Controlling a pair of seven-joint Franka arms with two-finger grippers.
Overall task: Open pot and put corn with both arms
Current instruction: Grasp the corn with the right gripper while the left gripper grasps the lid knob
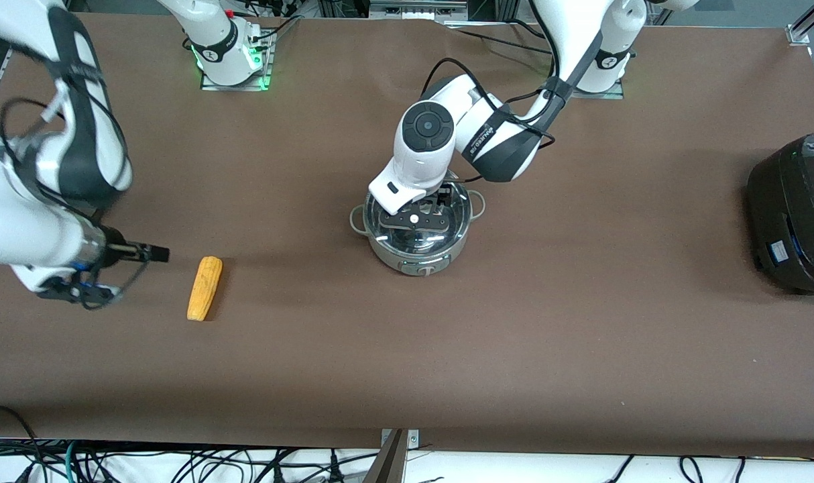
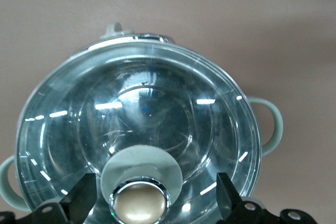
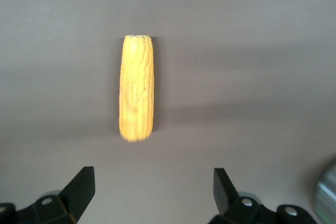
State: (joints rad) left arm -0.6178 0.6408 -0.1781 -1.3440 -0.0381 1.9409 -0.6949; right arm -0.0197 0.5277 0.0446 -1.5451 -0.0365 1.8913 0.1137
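the left gripper (image 2: 152, 198) sits over the pot (image 1: 417, 231) at mid-table, jaws spread either side of the lid knob (image 2: 139, 203), not touching it. the right gripper (image 3: 152, 192) hangs released; the corn (image 3: 137, 95) lies on the table ahead of its jaws.
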